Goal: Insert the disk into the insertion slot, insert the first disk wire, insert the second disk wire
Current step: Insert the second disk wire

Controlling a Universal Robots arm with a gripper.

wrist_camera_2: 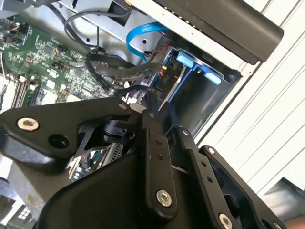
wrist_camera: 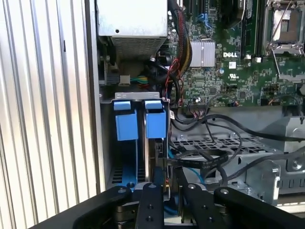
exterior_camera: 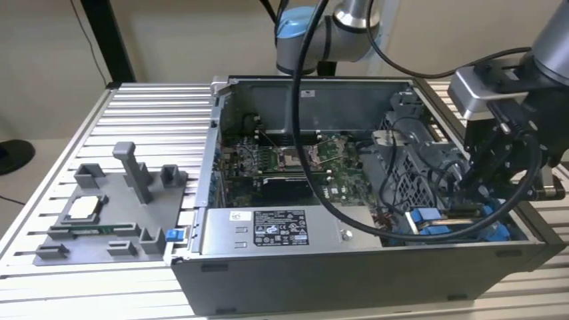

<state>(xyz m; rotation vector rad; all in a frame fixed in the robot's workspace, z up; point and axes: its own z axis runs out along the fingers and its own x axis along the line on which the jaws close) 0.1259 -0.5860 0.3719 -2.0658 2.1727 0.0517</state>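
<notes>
My gripper [exterior_camera: 464, 203] reaches down into the open computer case at the corner on the exterior view's right. It hangs right over the insertion slot [exterior_camera: 444, 228], a dark bay with bright blue tabs [wrist_camera: 155, 124]. A dark narrow edge [wrist_camera: 156, 155] stands in the slot under one tab and runs to the gripper [wrist_camera: 167, 174]; I cannot tell whether this is the disk. A blue flat wire [wrist_camera: 195, 162] and black wires [wrist_camera_2: 116, 70] end close to the gripper [wrist_camera_2: 145, 107], beside the slot [wrist_camera_2: 202, 98].
A labelled grey power-supply box [exterior_camera: 276, 230] lies along the case front. The green motherboard [exterior_camera: 284, 160] fills the middle. A perforated grey cage [wrist_camera: 214, 143] borders the slot. A grey parts fixture [exterior_camera: 106, 213] sits on the slatted table [exterior_camera: 151, 113] at the exterior view's left.
</notes>
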